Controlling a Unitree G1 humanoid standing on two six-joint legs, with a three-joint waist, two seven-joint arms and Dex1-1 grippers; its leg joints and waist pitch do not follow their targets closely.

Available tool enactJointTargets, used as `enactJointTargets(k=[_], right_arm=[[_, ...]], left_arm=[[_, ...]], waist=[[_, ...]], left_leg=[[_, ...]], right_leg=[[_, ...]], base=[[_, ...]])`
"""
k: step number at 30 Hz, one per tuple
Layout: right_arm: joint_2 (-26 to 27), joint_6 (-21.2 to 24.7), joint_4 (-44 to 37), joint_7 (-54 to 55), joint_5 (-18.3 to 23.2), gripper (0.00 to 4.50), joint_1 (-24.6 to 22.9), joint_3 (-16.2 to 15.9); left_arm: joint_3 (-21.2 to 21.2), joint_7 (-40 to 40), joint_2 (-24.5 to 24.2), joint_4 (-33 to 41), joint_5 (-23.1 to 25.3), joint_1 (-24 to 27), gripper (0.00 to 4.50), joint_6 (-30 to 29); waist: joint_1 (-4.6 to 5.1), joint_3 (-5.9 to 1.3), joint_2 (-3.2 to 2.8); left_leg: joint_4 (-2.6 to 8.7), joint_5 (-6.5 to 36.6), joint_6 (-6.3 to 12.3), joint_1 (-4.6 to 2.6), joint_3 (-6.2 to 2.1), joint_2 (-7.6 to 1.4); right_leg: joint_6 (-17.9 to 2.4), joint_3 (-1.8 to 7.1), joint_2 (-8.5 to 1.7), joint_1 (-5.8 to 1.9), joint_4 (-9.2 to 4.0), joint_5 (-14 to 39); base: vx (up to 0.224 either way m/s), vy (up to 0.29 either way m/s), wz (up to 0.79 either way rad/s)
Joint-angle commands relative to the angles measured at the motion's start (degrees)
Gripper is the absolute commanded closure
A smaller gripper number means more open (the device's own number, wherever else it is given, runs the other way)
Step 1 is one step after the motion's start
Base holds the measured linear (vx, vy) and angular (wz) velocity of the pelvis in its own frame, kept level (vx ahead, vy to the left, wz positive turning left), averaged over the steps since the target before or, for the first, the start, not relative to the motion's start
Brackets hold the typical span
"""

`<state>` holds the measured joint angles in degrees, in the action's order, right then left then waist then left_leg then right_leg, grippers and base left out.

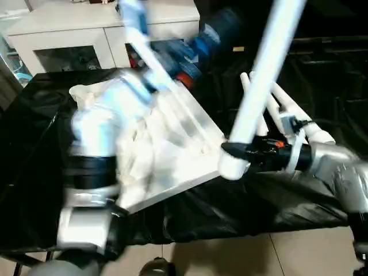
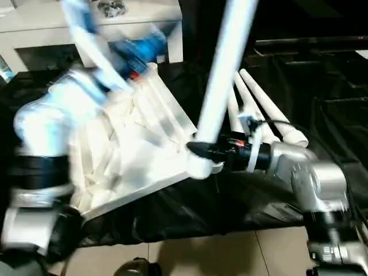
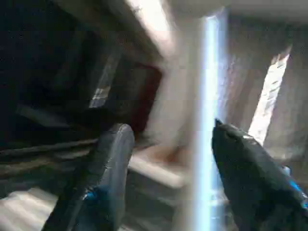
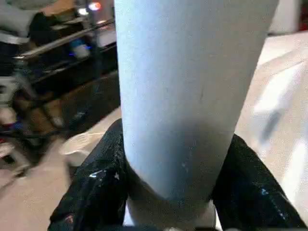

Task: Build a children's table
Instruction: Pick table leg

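The white tabletop (image 1: 172,155) lies ribbed side up on the black cloth, tilted toward me. My right gripper (image 1: 237,152) is shut on the thick end of a white leg (image 1: 264,69), which rises steeply over the tabletop's near right corner. The right wrist view has that leg (image 4: 187,96) squeezed between both black fingers (image 4: 96,183). My left gripper (image 1: 187,54) reaches toward the upper part of that leg. In the left wrist view it (image 3: 168,130) stands open, with the same leg (image 3: 207,120) between the fingers, close to one.
More white legs (image 1: 287,109) lie side by side on the black cloth (image 1: 241,201) to the right of the tabletop. A white cabinet with glass doors (image 1: 86,34) stands behind. Tiled floor (image 1: 259,253) runs along the near edge.
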<state>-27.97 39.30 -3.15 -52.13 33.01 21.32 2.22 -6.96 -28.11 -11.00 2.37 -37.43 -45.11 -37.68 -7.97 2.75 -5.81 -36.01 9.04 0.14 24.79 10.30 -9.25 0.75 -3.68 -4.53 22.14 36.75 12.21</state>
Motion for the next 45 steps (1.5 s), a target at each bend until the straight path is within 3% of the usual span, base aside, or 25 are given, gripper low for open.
enactJointTargets(k=[1,4,7,12,15,23,26,27,28,29,30,31,32,33,34,35,36,37,38,39,41,42,43,44,45], right_arm=[[1.03,-1.34,-3.60,6.29,-3.60,2.62,-1.58,0.95],[4.25,-2.25,-6.77,15.43,-8.20,2.62,-4.72,0.63],[9.22,-3.98,-9.22,27.23,-13.58,2.62,-7.54,1.17],[14.56,-9.50,-9.37,36.73,-17.31,2.62,-8.28,3.80],[16.79,-13.64,-8.80,37.24,-16.83,2.62,-8.49,4.45],[19.28,-11.62,-7.84,40.66,-19.85,2.62,-10.77,0.59],[18.75,-12.52,-7.86,38.76,-20.65,2.62,-11.53,-1.38],[18.93,-12.16,-7.87,38.79,-20.55,2.62,-11.54,-1.46],[18.63,-12.22,-7.88,38.40,-20.91,2.62,-11.46,-2.12],[18.57,-12.26,-7.88,38.34,-20.97,2.62,-11.44,-2.25],[18.21,-12.44,-7.88,38.02,-21.32,2.62,-11.34,-2.97],[17.87,-12.66,-7.88,37.81,-21.65,2.62,-11.27,-3.58],[17.64,-12.62,-7.87,37.57,-21.75,2.62,-11.18,-4.00],[17.56,-12.52,-7.90,37.49,-21.70,2.62,-11.12,-4.13],[17.68,-11.96,-7.95,37.61,-21.44,2.62,-11.07,-3.94],[17.63,-10.18,-8.21,37.67,-20.99,2.62,-10.86,-3.68],[17.46,-9.46,-8.38,37.53,-20.90,2.62,-10.75,-3.70],[17.48,-8.99,-8.53,37.34,-20.52,2.62,-10.73,-3.62],[17.47,-8.70,-8.61,37.34,-20.38,2.62,-10.67,-3.57],[17.52,-8.74,-8.55,37.68,-20.45,2.62,-10.57,-3.34],[17.53,-9.43,-8.35,37.93,-20.71,2.62,-10.39,-3.14],[17.84,-10.09,-8.15,38.12,-20.34,2.62,-10.15,-2.45],[17.95,-10.31,-8.08,38.17,-20.21,2.62,-10.02,-2.19],[17.77,-10.66,-8.02,38.48,-20.74,2.62,-9.85,-2.12],[17.44,-11.21,-7.78,38.70,-21.50,2.62,-9.60,-2.23]], left_arm=[[3.97,4.65,-2.43,0.26,12.05,4.81,1.54,3.62],[1.12,10.89,-1.17,3.06,14.63,13.32,1.54,6.80],[1.32,16.02,-1.22,6.68,19.72,24.23,1.54,11.22],[3.86,21.79,0.25,9.00,26.77,32.13,1.54,15.84],[5.88,25.33,1.09,9.15,31.24,34.06,1.54,17.52],[6.83,28.47,2.33,9.18,35.05,35.42,1.54,18.95],[6.82,29.08,2.52,9.20,35.74,35.46,1.54,19.00],[6.95,29.29,2.51,9.15,36.07,35.35,1.54,19.03],[7.06,29.46,2.54,9.18,36.32,35.24,1.54,19.11],[7.06,29.47,2.56,9.19,36.33,35.22,1.54,19.12],[7.10,29.53,2.67,9.25,36.38,35.12,1.54,19.16],[7.10,29.54,2.79,9.31,36.34,35.05,1.54,19.17],[7.02,28.62,3.00,9.53,35.42,35.00,1.54,19.58],[6.54,28.11,3.50,9.86,33.99,34.86,1.54,17.94],[6.44,28.04,3.51,9.77,33.90,34.77,1.54,17.79],[6.21,27.76,3.39,9.43,33.91,34.49,1.54,17.32],[6.19,27.80,3.24,9.23,34.28,34.37,1.54,17.24],[6.13,27.94,3.22,9.16,34.50,34.34,1.54,17.31],[6.01,28.07,3.33,9.16,34.52,34.31,1.54,17.27],[5.95,27.98,3.38,9.13,34.41,34.34,1.54,17.44],[6.28,27.85,3.01,9.08,34.99,34.36,1.54,18.04],[6.31,27.56,3.14,9.09,34.61,34.30,1.54,16.99],[6.30,27.50,3.19,9.06,34.51,34.23,1.54,16.74],[6.33,27.09,3.25,8.92,34.11,34.15,1.54,16.27],[6.49,26.72,3.10,8.69,34.03,34.01,1.54,15.98]], waist=[[0.74,-3.60,1.26],[1.27,-3.94,0.97],[1.99,-4.12,1.91],[2.08,-3.91,1.83],[1.95,-3.69,2.10],[2.20,-3.52,3.03],[2.84,-3.64,2.76],[3.14,-3.25,2.78],[4.14,-3.51,1.75],[4.52,-3.68,0.79],[6.25,-3.62,0.32],[6.75,-3.17,0.27],[6.93,-3.18,0.60],[7.43,-3.10,1.86],[7.15,-3.26,2.27],[6.38,-3.18,4.65],[3.54,-3.19,5.34],[3.18,-2.31,5.81],[1.92,-2.35,6.01],[1.43,-3.11,7.16],[0.81,-3.46,6.47],[0.68,-3.30,6.03],[0.80,-3.32,4.84],[0.78,-3.46,3.40],[1.73,-4.02,2.09]], left_leg=[[5.14,15.51,-1.64,-2.53,-2.44,-4.19],[5.36,16.05,-3.97,-2.82,-2.34,-4.00],[5.74,13.77,-2.70,-2.27,-2.15,-3.77],[5.84,14.44,-1.70,-2.59,-2.01,-3.89],[6.10,16.96,-2.62,-2.94,-2.01,-3.96],[6.55,19.48,-4.23,-2.95,-2.13,-3.72],[7.02,21.08,-6.81,-3.34,-3.16,-4.52],[8.33,23.42,-6.48,-1.88,-5.48,-4.44],[9.83,27.74,-4.99,-1.57,-9.25,-5.26],[10.46,30.69,-4.60,-2.40,-11.11,-5.90],[11.40,32.98,-2.35,-3.88,-16.01,-6.99],[12.20,34.35,-0.55,-3.87,-18.91,-5.50],[12.30,34.40,-0.39,-3.89,-20.17,-4.16],[12.70,33.93,-0.66,-2.10,-21.21,-0.36],[11.53,31.28,-0.38,-0.88,-20.56,2.52],[4.53,23.11,-0.13,-1.08,-14.66,3.22],[-2.97,9.24,-0.44,-1.18,-7.36,4.83],[-3.09,5.35,-0.45,0.11,-6.87,3.89],[-3.93,4.21,0.21,2.17,-6.79,3.14],[-4.40,7.14,2.98,3.20,-7.20,2.70],[-4.56,8.18,3.21,2.35,-8.01,1.99],[-2.05,4.69,2.22,1.46,-7.52,2.00],[1.24,0.85,2.52,-0.35,-6.60,1.42],[2.86,-0.49,2.57,-1.69,-6.74,-0.44],[4.12,-2.01,5.71,-3.82,-9.08,-6.04]], right_leg=[[-7.35,2.67,-4.18,-1.21,-5.48,15.16],[-6.58,2.78,-4.52,-1.30,-5.70,16.65],[-7.65,2.50,-4.17,-1.47,-5.53,11.57],[-6.79,2.69,-4.24,-0.93,-5.97,13.34],[-5.61,2.86,-4.16,-0.70,-6.24,15.90],[-4.15,3.05,-4.22,-0.66,-6.45,15.70],[-3.08,2.28,-2.65,-0.90,-6.21,12.90],[-4.56,0.36,-2.41,-2.01,-4.72,8.83],[-5.60,-1.39,-1.50,-2.65,-3.05,5.15],[-6.12,-1.90,-0.72,-2.28,-2.09,5.01],[-7.29,-1.49,0.22,-1.24,0.82,7.30],[-8.25,-0.41,0.80,-1.00,2.35,10.37],[-9.32,0.30,1.06,-0.79,2.63,10.49],[-13.14,1.27,0.54,-2.46,1.02,10.89],[-16.00,1.84,-0.42,-3.66,-1.35,11.93],[-22.24,4.77,-4.38,-3.55,-7.66,14.76],[-13.28,6.26,-7.20,-3.62,-10.27,21.98],[-4.31,7.12,-7.91,-3.99,-9.94,26.60],[10.29,8.63,-8.73,-5.08,-9.11,31.06],[13.70,10.29,-9.52,-6.24,-7.21,21.48],[5.46,10.59,-10.39,-6.31,-6.36,7.06],[-1.64,7.60,-7.12,-6.40,-5.93,-2.22],[-5.66,4.41,-3.39,-5.49,-6.01,-4.32],[-6.64,2.98,-2.52,-4.86,-6.03,-2.29],[-6.20,2.32,-1.67,-3.39,-3.76,-1.17]], base=[[0.000,0.000,0.00],[0.000,0.000,0.00],[0.000,0.000,0.00],[0.000,0.000,0.00],[0.000,0.000,0.00],[0.000,0.000,0.00],[0.000,0.000,0.00],[0.000,0.000,0.00],[0.000,0.000,0.00],[0.000,-0.064,0.37],[0.000,-0.064,0.37],[-0.010,-0.100,0.49],[-0.038,-0.143,0.44],[-0.038,-0.143,0.44],[-0.043,-0.204,0.39],[-0.054,-0.232,0.28],[-0.054,-0.232,0.28],[-0.059,-0.227,-0.04],[-0.028,-0.180,-0.13],[-0.028,-0.180,-0.13],[-0.019,-0.084,0.08],[-0.020,-0.061,0.09],[0.000,0.000,0.00],[0.000,0.000,0.00],[0.000,0.000,0.00]])
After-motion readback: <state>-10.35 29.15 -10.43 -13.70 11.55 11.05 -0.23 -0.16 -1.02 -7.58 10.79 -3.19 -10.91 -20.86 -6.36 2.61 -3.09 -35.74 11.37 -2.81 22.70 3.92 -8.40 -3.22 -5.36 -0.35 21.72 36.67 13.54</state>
